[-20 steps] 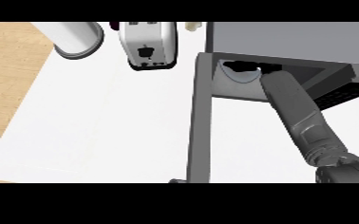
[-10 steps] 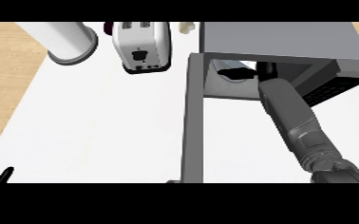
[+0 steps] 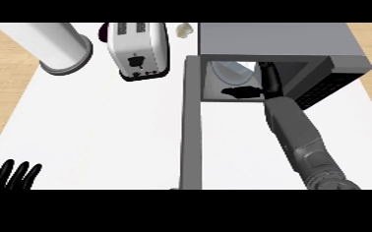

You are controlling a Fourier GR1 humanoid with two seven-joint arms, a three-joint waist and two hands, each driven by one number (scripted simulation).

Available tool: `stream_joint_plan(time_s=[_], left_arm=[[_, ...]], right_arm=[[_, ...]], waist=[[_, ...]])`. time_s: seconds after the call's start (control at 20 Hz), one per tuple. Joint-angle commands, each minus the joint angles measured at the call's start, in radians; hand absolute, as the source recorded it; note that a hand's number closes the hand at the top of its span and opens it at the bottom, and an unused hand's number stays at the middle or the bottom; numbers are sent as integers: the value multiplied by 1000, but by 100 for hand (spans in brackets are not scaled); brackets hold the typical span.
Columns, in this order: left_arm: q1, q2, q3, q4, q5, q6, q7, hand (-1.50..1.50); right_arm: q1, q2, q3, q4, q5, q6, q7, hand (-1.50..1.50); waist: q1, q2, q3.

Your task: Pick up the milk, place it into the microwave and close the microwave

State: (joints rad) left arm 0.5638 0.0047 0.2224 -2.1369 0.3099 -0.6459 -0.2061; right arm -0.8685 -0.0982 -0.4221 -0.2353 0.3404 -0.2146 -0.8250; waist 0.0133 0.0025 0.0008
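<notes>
Two boxy forms: matte grey microwave [image 3: 276,39], glossy white slotted toaster [image 3: 138,49].

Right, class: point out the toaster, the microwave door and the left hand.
toaster [image 3: 138,49], head view, its white body
microwave door [image 3: 190,128], head view, grey upper edge
left hand [image 3: 19,181], head view, black fingers
</notes>
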Motion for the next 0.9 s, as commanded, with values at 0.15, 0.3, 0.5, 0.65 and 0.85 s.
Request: stream_joint_plan(time_s=[0.15,0.3,0.5,0.65,0.85], left_arm=[[-24,-4,-165,-47,-108,92,25,-150],[-28,-4,-163,-20,-104,58,34,-150],[-102,10,-205,-12,-106,66,124,-150],[-87,-4,-294,-36,-187,79,146,150],[-182,-5,-363,88,-298,101,123,150]], right_arm=[[196,53,47,-130,-24,88,-65,-150],[266,90,84,-261,-39,123,3,-150],[403,97,147,-378,-65,204,9,-150],[494,97,158,-518,-111,261,32,-150],[670,98,234,-716,-145,294,53,-150]], waist=[[-37,-13,-1],[-42,-16,-2],[-53,-17,-3],[-62,-22,-3],[-60,-17,-3]])
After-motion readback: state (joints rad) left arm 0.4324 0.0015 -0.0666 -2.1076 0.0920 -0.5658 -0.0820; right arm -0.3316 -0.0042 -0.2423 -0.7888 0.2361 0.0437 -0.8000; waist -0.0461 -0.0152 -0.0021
